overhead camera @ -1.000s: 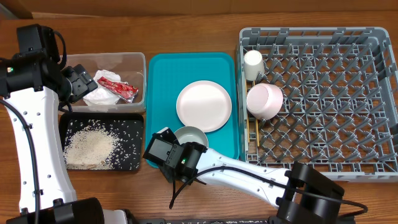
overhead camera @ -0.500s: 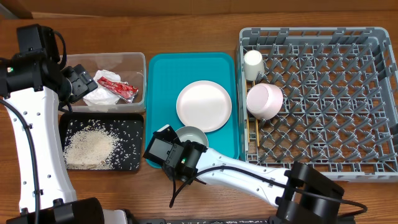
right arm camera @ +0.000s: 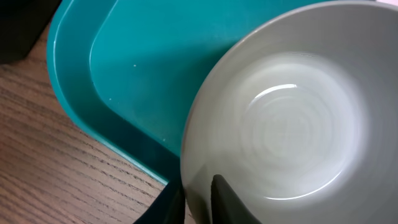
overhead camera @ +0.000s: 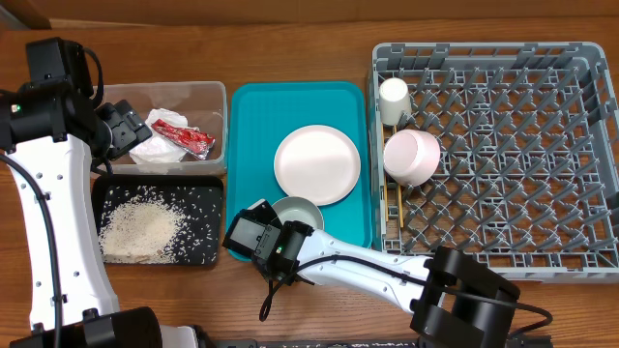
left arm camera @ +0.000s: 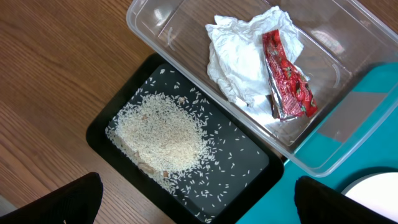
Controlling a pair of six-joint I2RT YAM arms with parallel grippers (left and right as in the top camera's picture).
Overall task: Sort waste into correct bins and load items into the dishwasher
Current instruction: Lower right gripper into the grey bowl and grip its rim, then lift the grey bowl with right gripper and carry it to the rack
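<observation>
Right hand (right arm camera: 196, 198) closing on rim of pale round bowl (right arm camera: 286, 124), one finger inside, one outside. Bowl smooth and glossy, sat on teal tray (right arm camera: 118, 68), white plate (overhead camera: 317, 164) just beside. Left hand (left arm camera: 199, 199) spread wide above clear tub (left arm camera: 348, 37) holding crumpled tissue (left arm camera: 239, 53) and red wrapper (left arm camera: 286, 78). Rice (left arm camera: 161, 134) heaped in black tray (left arm camera: 249, 168). Woodgrain tabletop (right arm camera: 50, 180).

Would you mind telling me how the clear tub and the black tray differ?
The clear tub is see-through and deep; the black tray is opaque and shallow. The tub holds a red wrapper and a white tissue; the tray holds loose rice. Both are rectangular and sit side by side on the table.
</observation>
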